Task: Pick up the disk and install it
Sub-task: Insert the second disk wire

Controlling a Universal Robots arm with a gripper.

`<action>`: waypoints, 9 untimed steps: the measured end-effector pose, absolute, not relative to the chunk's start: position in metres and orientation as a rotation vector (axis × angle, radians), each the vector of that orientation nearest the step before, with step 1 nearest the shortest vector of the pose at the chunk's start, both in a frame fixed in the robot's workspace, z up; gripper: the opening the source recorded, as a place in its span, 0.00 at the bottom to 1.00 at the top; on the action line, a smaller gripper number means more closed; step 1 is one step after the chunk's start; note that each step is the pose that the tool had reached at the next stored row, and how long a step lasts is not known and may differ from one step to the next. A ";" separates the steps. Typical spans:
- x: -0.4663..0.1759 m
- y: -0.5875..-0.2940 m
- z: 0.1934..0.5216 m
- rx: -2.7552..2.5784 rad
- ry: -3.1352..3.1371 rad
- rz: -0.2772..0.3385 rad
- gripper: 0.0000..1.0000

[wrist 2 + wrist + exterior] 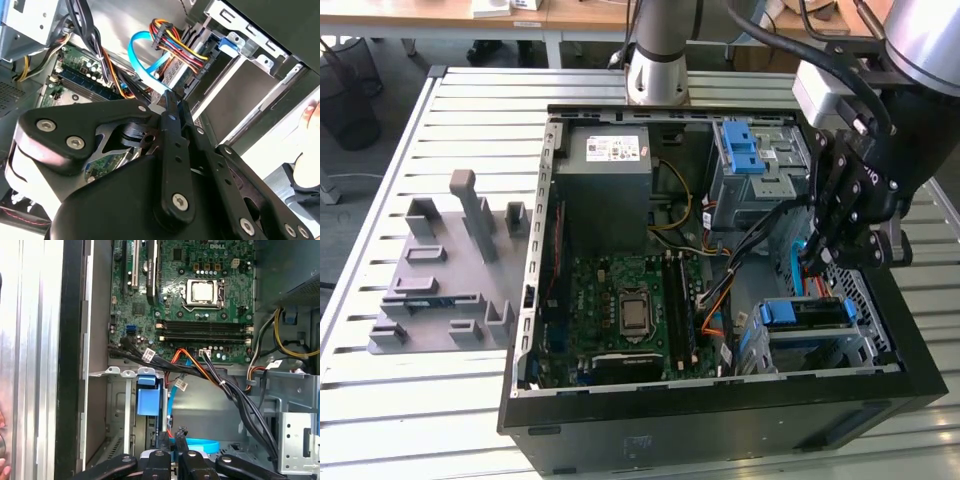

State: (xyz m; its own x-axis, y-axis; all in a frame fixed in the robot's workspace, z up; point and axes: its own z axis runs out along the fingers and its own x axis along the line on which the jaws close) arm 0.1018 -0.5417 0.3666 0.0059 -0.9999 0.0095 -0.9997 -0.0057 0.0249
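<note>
Inside, the computer case (550,300) holds motherboard (620,300) and cables (760,235).

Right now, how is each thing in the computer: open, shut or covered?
Computer case: lying on its side, panel off.
Processor socket: uncovered, no cooler on it.
Blue cable: curled in a loop.
Claw: down inside the case, beside the drive cages.

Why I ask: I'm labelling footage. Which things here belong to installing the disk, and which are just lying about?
Job in hand: blue-framed disk in the lower bay; gripper close by it; open computer case.

Lying about: grey fixture block on the table; power supply box; upper cage with blue latch.
</note>
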 end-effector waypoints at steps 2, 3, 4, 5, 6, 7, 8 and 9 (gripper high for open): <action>0.102 -0.545 0.365 2.213 -2.200 -0.024 0.16; 0.102 -0.547 0.364 2.217 -2.204 -0.033 0.16; 0.102 -0.547 0.364 2.225 -2.211 -0.050 0.16; 0.102 -0.548 0.364 2.234 -2.220 -0.070 0.16; 0.102 -0.548 0.364 2.242 -2.228 -0.090 0.16; 0.102 -0.549 0.363 2.247 -2.232 -0.099 0.16; 0.102 -0.549 0.362 2.247 -2.232 -0.100 0.16; 0.102 -0.550 0.361 2.247 -2.232 -0.100 0.16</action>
State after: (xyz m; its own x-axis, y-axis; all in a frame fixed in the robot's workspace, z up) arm 0.1018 -0.5503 0.3606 0.0059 -0.9980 -0.0635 -0.9997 -0.0075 0.0253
